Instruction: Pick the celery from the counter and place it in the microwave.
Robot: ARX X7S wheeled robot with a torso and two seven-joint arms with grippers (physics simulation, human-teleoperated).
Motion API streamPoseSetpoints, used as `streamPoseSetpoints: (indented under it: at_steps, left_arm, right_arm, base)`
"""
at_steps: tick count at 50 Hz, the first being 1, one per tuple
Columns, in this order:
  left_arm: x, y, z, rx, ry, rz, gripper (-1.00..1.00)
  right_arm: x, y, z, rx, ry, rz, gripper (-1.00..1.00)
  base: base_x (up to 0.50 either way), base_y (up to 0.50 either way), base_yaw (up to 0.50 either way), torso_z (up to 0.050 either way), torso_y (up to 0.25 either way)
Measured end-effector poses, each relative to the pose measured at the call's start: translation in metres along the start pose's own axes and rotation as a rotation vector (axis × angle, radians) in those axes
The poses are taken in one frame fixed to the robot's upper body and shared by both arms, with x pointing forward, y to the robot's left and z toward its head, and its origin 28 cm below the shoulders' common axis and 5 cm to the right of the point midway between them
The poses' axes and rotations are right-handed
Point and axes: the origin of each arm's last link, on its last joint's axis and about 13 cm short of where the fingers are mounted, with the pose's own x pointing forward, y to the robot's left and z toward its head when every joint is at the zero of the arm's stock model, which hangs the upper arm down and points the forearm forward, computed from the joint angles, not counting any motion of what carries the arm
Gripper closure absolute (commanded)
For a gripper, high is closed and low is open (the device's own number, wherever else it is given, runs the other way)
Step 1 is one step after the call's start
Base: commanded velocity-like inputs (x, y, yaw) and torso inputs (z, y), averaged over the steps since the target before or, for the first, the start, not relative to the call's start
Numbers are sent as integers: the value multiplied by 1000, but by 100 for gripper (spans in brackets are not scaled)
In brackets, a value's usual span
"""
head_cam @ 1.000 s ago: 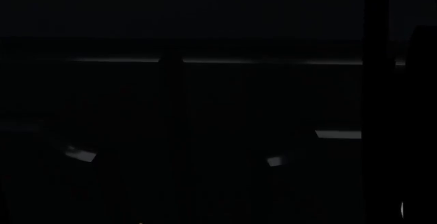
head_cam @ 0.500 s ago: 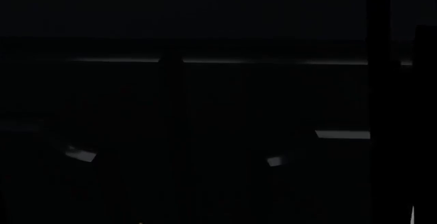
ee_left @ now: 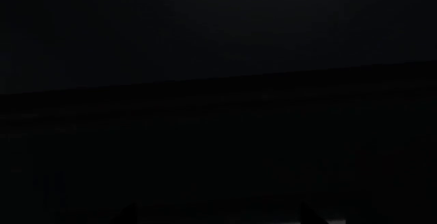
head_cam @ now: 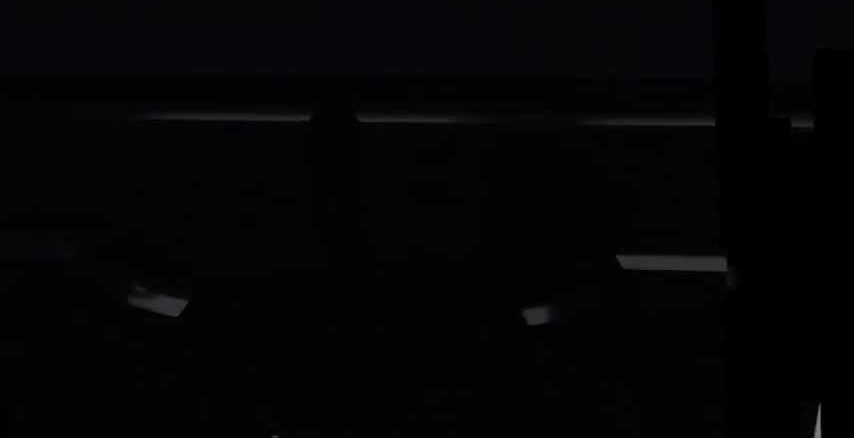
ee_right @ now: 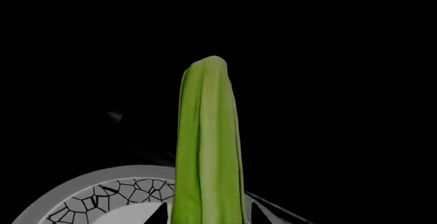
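The room is almost wholly dark. In the left wrist view I get near-black with only a faint slanting boundary between two dim bands. I cannot tell from it whether the left claw is spread or closed, and no celery shows there.

The head view is scarcely better. A thin pale line runs across, a shorter pale strip sits lower on the right, and a dark upright bar cuts through both. Against a second ago, that bar's edge sits slightly further right, so more of the short strip is uncovered. A tiny bright sliver at the bottom right corner has moved rightward too. The celery cannot be made out here.

The right wrist view is the useful one. The celery stands out lit against black, its pale ribbed stalk end pointing away from the camera. The right gripper looks pinched on it, a dark fingertip tight on each side. Beyond it lies a round grey plate with a crackle-patterned centre.

I judge the bunch light, fairly stiff and slightly slick. Gripping across the ribbed stalks, not the leafy tuft, seems soundest, with modest pressure to avoid crushing.
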Motion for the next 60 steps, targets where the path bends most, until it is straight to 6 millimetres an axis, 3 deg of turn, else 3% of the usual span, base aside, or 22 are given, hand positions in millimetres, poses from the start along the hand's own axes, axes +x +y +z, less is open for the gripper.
streamPoseSetpoints:
  at_steps: [37,56,57,60]
  left_arm:
    - [0,0,-1,9,-4,4,-100]
    - [-1,0,-3,1,-42,-1,-100]
    - [-1,0,-3,0,-42,-1,-100]
    - [-1,0,-3,-3,-41,1,-100]
  right_arm:
    - [-6,5,-3,-4,77,84,100]
    - [-7,3,-3,-19,82,61,100]
    - [-7,2,-3,-19,81,60,-100]
    - [-8,2,-2,-23,80,53,-100]
  base:
    - [0,0,0,0,1]
    - [8,0,-3,0,-90]
    - [12,0,-5,0,0]
    - [7,0,-5,0,-7]
